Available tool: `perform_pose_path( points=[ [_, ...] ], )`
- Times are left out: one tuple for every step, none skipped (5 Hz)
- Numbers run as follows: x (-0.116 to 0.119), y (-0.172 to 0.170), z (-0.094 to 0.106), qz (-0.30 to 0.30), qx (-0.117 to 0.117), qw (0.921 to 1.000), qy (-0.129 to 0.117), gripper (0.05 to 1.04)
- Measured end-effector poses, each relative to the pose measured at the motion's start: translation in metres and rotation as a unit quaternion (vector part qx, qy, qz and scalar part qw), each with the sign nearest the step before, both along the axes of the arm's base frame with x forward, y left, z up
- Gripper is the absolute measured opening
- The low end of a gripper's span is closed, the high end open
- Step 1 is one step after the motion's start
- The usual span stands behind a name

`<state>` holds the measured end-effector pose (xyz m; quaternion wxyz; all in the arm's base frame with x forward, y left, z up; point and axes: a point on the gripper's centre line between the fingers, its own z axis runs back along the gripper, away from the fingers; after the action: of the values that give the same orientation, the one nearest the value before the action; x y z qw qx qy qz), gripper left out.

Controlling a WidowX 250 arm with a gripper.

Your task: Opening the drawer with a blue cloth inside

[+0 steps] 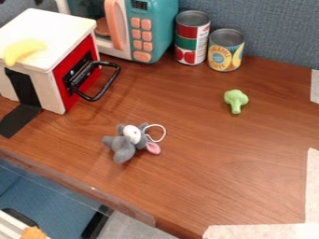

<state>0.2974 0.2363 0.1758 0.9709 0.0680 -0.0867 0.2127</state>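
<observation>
Hook black wire-loop handle [109,85] on red-fronted white box [59,27] — pull straight off box face, else may bind. Gripper [22,1] out of view — opening state unk, can't tell.

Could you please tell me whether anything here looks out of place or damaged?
I see no spill or damage. The toy banana looks a little out of place, lying on top of the drawer box instead of on the counter.

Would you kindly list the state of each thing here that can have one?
Drawer: looks shut
Handle: sticking out
Microwave door: looks shut
Red-and-green can: upright
Yellow can: upright
Banana: lying on the drawer box
Broccoli: lying down
Plush toy: lying down
</observation>
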Motion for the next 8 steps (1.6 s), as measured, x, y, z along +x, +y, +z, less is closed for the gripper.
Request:
perform_pose_path(
  points=[
    [0.001,-0.004,-0.016,-0.005,-0.014,0.9997,0.018,1.0],
    [0.013,-0.043,-0.034,-0.064,-0.033,0.9966,0.041,1.0],
    [0.027,-0.083,-0.044,-0.117,-0.044,0.9907,0.054,1.0],
    [0.028,-0.107,-0.065,-0.135,-0.044,0.9875,0.069,1.0],
    [0.041,-0.13,-0.109,-0.147,0.002,0.9847,0.094,1.0],
    [0.049,-0.124,-0.129,-0.131,0.066,0.9851,0.089,1.0],
    [0.056,-0.122,-0.146,-0.139,0.093,0.9822,0.086,1.0],
    [0.056,-0.121,-0.152,-0.146,0.109,0.9786,0.096,0.942]
  ],
)
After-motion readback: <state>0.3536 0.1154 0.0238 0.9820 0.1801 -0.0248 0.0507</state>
